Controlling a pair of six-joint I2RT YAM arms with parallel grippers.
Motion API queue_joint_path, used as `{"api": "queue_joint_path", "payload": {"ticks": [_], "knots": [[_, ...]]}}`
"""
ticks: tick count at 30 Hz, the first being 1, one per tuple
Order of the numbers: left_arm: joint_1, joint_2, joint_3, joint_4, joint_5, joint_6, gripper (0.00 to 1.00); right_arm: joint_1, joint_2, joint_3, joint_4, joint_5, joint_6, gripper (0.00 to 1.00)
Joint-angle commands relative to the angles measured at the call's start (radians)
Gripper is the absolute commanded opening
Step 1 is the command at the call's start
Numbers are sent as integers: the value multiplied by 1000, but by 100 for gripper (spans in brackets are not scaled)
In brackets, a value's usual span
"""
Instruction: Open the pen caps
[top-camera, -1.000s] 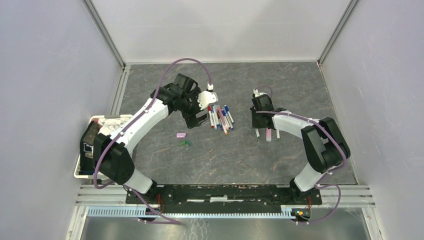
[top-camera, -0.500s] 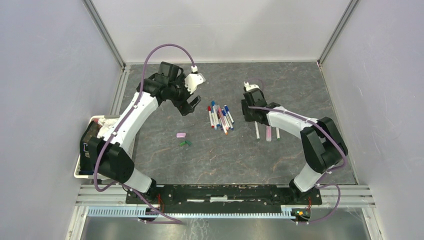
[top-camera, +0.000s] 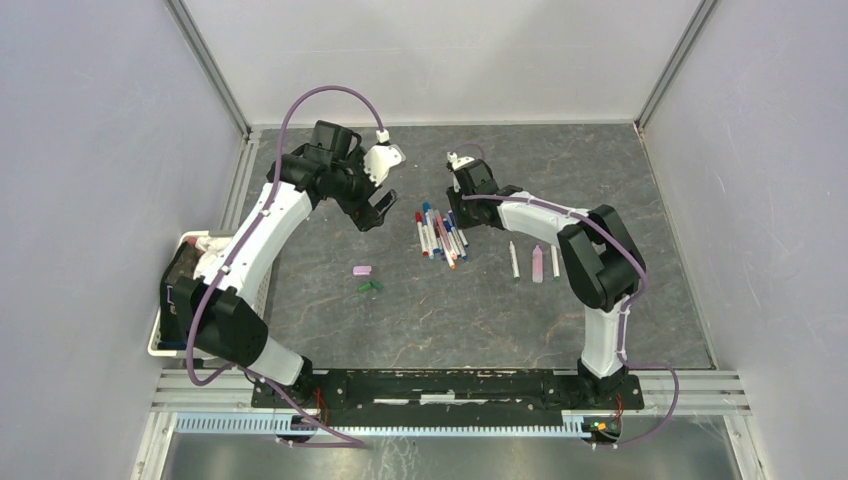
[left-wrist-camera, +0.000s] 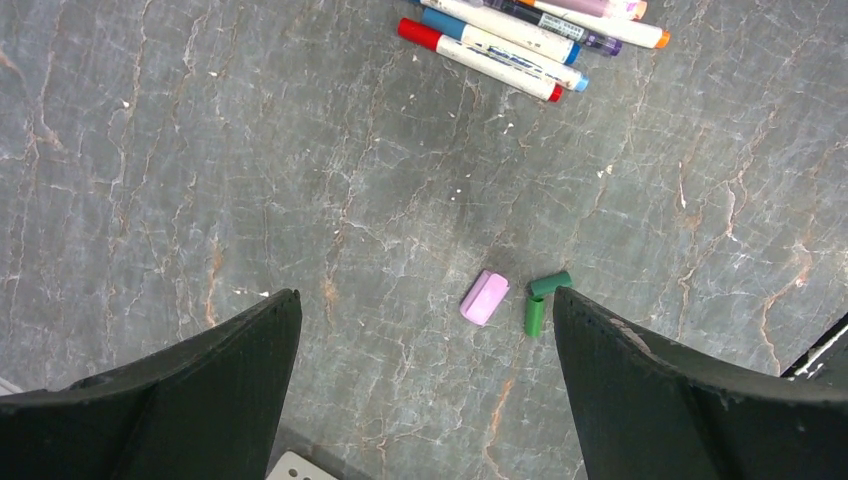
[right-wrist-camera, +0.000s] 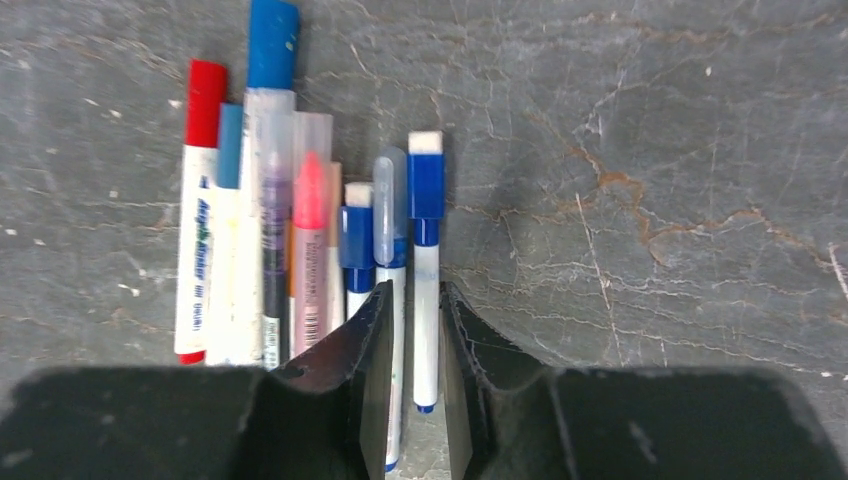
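A bundle of several capped pens (top-camera: 440, 232) lies mid-table, red- and blue-capped in the right wrist view (right-wrist-camera: 300, 230). My right gripper (top-camera: 456, 214) hovers over the bundle's right side. Its jaws (right-wrist-camera: 417, 292) are parted only narrowly, either side of a white pen with a blue cap (right-wrist-camera: 426, 300) lying on the table. Three uncapped pens (top-camera: 536, 262) lie to the right. A loose pink cap (top-camera: 362, 270) and two green caps (top-camera: 371, 287) lie left of centre. My left gripper (top-camera: 377, 207) is wide open and empty, high above those caps (left-wrist-camera: 485, 298).
A white bin (top-camera: 160, 335) holding dark and pale items stands at the table's left edge beside the left arm. Grey walls with metal frame rails enclose the table on three sides.
My right gripper has moved left from the three uncapped pens to the bundle. My left gripper has pulled back and left away from the bundle.
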Motion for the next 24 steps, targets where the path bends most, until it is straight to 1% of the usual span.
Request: {"api": "queue_joint_path", "payload": {"ticks": [1,8,10,13,19,21,22,24], "knots": [[1,-26,36,-24,12,-23,100,5,24,37,-20,13,-15,25],[1,-26,36,-35,30,-23,100,5,36,15,-30,68,-27,21],[1,-26,38,-36,33,-27,100,5,39,11,-36,83,-33,21],[2,-23,38,-35,44,-37,100,5,40,-3,-47,107,-46,25],[2,-17,38,-27,60,-55,100,5,36,-51,-36,95,-62,25],[1,-17,33,-27,71,-48,100,2,35,-52,-33,59,-66,22],[1,-16,31,-26,76,-46,100,-2,32,-54,-29,32,-64,19],[1,-15,31,-26,79,-44,100,-14,6,-63,-18,1,-53,9]]}}
